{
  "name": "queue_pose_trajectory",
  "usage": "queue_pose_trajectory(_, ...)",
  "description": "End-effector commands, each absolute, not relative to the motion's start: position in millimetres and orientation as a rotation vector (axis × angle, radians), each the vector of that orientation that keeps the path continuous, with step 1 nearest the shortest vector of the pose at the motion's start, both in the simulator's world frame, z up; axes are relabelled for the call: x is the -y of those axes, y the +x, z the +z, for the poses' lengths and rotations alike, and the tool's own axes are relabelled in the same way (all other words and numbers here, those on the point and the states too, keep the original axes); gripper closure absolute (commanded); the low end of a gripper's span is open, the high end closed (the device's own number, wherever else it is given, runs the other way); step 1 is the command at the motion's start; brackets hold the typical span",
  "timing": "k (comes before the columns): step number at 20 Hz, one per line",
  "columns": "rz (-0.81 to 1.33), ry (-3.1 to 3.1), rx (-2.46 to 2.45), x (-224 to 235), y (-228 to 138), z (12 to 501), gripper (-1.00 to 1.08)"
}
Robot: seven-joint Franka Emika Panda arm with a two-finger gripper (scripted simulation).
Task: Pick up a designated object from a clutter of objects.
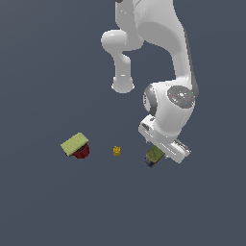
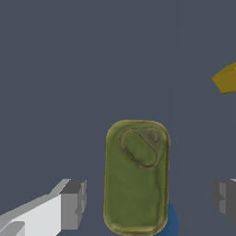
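Note:
The can (image 2: 137,177) has an olive-green top with a pull tab and fills the middle of the wrist view. In the exterior view the can (image 1: 153,157) sits partly under the hand, with a little of its blue label showing. My gripper (image 2: 150,200) is open, with one finger (image 2: 73,203) on one side of the can and the other finger (image 2: 225,198) on the far side, both apart from it. In the exterior view the gripper (image 1: 158,153) is low over the can and its fingertips are mostly hidden.
A blue rounded shape (image 2: 171,222), apparently the can's label, peeks out from under the can's edge. A tiny yellow piece (image 1: 116,151) lies toward the exterior view's left of the can and also shows in the wrist view (image 2: 226,78). Farther left, a yellow-green flat box (image 1: 74,143) leans on a dark red cup (image 1: 82,153).

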State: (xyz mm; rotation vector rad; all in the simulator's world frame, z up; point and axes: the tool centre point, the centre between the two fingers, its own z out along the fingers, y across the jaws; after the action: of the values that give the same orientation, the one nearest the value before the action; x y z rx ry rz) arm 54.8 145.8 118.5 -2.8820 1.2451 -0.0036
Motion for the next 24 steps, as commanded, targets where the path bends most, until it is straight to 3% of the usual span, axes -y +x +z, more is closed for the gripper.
queue_pose_trajectory(1,-0.002,-2.873,-1.269,-149,54,113,-0.92)
queue_pose_trajectory(24,0.000,-2.867,-1.286,-152,53,59,-0.92)
